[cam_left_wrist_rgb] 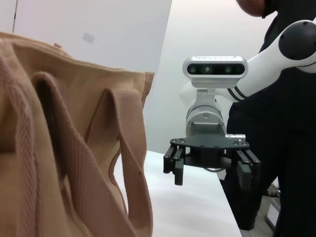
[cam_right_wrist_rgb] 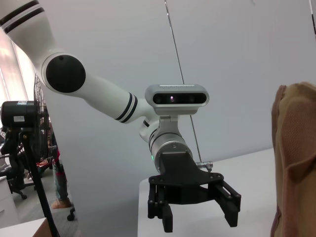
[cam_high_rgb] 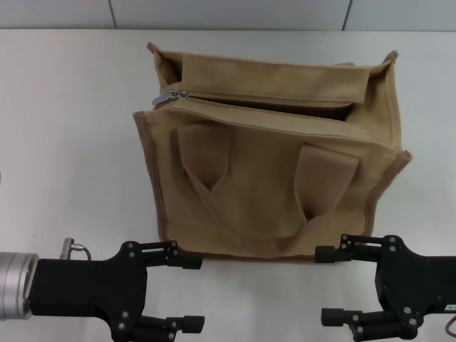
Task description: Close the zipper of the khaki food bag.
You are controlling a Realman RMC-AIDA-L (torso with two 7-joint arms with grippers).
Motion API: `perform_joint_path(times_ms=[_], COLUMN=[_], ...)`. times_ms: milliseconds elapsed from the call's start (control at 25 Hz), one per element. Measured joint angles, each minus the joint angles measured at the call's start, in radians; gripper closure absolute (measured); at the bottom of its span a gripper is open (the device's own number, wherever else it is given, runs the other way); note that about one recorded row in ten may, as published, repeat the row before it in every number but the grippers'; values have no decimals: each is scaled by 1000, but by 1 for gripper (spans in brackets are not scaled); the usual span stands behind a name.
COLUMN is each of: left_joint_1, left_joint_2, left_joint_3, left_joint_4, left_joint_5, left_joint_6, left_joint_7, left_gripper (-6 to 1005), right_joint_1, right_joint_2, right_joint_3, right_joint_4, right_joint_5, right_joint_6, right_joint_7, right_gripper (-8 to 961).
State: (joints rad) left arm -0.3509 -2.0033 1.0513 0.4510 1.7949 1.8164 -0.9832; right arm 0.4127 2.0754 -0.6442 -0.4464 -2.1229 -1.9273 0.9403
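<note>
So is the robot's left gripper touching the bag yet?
Apart. In the right wrist view, white table shows between the open left gripper and the khaki food bag.

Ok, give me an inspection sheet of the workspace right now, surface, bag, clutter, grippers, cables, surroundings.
Surface: white table, bare around the bag.
Job's things: khaki food bag upright, handles flat against its near side; zipper slider at the bag's left end, top gaping open.
Clutter: nothing seen.
Grippers: left gripper and right gripper open, near the table's front edge, short of the bag.
Cables: a reddish one by the right gripper, a short grey one on the left arm.
Surroundings: pale wall; a person in dark clothes behind the right arm.
</note>
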Motion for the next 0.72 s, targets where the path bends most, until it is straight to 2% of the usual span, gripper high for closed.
perform_joint_path(times_ms=[160, 320, 440, 520, 560, 600, 640, 720], left_joint_1=[-1, -10, -28, -28, -44, -50, -63, -67], left_joint_2=[0, -11, -42, -42, -60, -62, -64, -64], left_joint_3=[-2, -64, -229, -229, -309, -318, -328, -328], left_joint_4=[0, 6, 4, 4, -1, -6, -29, -39], left_joint_5=[-2, -9, -13, -13, -35, -53, -125, -159], left_joint_6=[4, 43, 143, 143, 170, 172, 175, 176], left_joint_7=[0, 28, 107, 107, 139, 145, 156, 159], left_gripper=[210, 214, 217, 218, 219, 220, 221, 223], right_joint_1=[0, 0, 0, 0, 0, 0, 0, 0], right_joint_2=[0, 0, 0, 0, 0, 0, 0, 0], right_joint_3=[0, 1, 1, 1, 2, 2, 2, 2], right_joint_4=[1, 2, 3, 3, 3, 3, 3, 3], right_joint_5=[0, 0, 0, 0, 0, 0, 0, 0], right_joint_6=[2, 3, 3, 3, 3, 4, 4, 4], right_joint_7=[0, 0, 0, 0, 0, 0, 0, 0], right_gripper=[185, 185, 185, 185, 185, 185, 185, 185])
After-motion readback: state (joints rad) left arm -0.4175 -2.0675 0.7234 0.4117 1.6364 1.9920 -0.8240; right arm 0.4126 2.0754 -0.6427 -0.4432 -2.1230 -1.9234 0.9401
